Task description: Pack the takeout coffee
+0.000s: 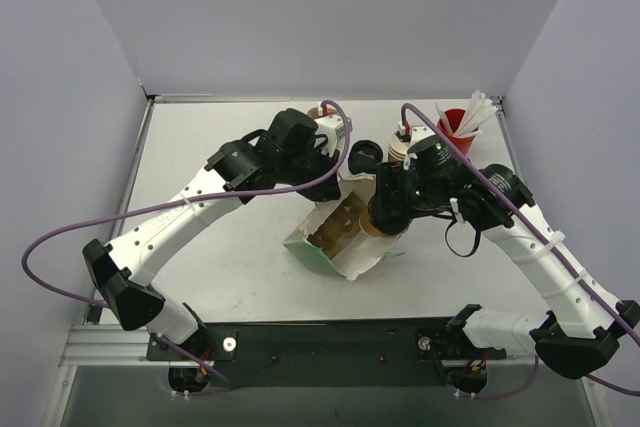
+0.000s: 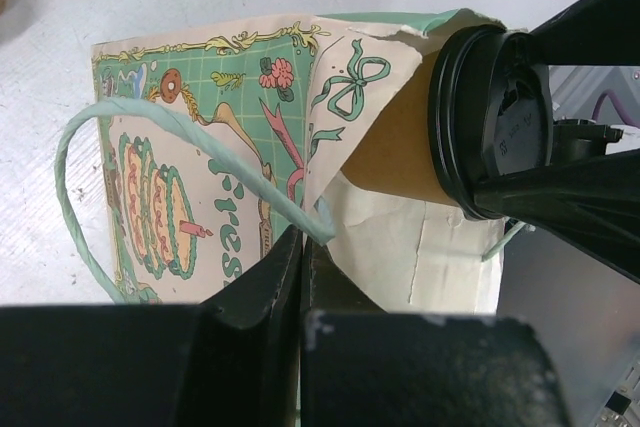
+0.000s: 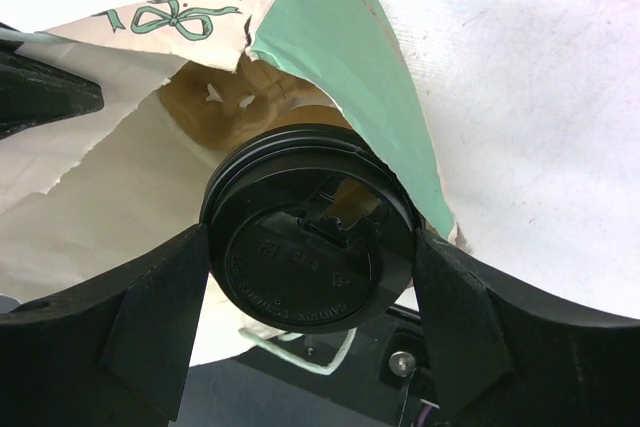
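The takeout coffee [image 2: 400, 147], grasped at its black lid by the right hand [image 3: 310, 245], sits base-first in the mouth of the paper bag [image 2: 190, 197], which the left hand [image 2: 302, 244], clenched on the rim, evidently holds open for insertion.

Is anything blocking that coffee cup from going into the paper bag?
Nothing visible does. The left fingers pinch the paper bag open, and the coffee cup, gripped at its lid by the right fingers, sits at the opening. Deeper inside lies brown cardboard.
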{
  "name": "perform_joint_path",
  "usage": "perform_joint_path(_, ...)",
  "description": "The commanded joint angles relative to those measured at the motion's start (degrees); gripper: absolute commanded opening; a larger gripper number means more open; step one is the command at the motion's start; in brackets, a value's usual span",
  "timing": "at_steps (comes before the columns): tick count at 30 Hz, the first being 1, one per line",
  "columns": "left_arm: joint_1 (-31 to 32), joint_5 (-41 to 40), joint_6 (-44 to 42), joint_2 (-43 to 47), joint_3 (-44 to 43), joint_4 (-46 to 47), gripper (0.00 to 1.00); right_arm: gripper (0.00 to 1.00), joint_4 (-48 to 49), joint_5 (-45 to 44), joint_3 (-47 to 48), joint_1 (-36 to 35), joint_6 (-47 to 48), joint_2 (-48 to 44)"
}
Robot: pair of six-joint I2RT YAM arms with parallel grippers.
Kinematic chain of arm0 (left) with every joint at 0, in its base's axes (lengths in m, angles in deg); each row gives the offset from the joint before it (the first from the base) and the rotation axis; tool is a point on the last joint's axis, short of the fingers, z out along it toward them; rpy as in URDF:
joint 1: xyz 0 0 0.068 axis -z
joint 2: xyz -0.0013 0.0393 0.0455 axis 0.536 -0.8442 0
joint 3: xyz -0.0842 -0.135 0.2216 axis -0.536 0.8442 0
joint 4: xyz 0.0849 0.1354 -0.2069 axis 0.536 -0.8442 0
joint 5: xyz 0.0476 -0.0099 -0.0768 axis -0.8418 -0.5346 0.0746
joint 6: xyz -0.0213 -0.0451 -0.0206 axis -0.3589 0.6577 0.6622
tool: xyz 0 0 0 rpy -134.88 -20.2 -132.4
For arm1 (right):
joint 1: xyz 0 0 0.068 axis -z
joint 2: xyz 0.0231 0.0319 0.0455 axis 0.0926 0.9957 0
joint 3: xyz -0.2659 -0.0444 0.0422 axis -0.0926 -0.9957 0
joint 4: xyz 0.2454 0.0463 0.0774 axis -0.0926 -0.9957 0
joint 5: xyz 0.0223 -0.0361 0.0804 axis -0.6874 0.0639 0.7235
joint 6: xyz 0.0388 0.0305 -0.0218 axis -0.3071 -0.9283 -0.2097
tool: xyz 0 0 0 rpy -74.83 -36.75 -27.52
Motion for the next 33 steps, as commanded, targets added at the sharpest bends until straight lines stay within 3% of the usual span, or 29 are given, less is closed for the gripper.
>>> perform_joint_path(1,-0.35,1.17,0.73,-0.05,-5.49,-0.86,0.00,0.65,1.12,-3.83,1.11,-0.40,0.86,-0.62)
perform_joint_path(9,-3.77,8.62,3.54,-5.41,-14.38,-5.89,0.00,0.65,1.46,-2.25,5.77,-0.49,3.58,1.58)
perform_joint_path(18,-9.49,18.56,8.37,-3.66,-8.41,-1.85,0.00,0.65,1.56,-1.54,8.84,-0.66,5.78,4.65)
perform_joint_path(33,-9.67,18.22,9.43,-4.10,-3.93,-1.85,0.00,0.64,2.26,-0.84,10.09,-3.47,6.75,10.01)
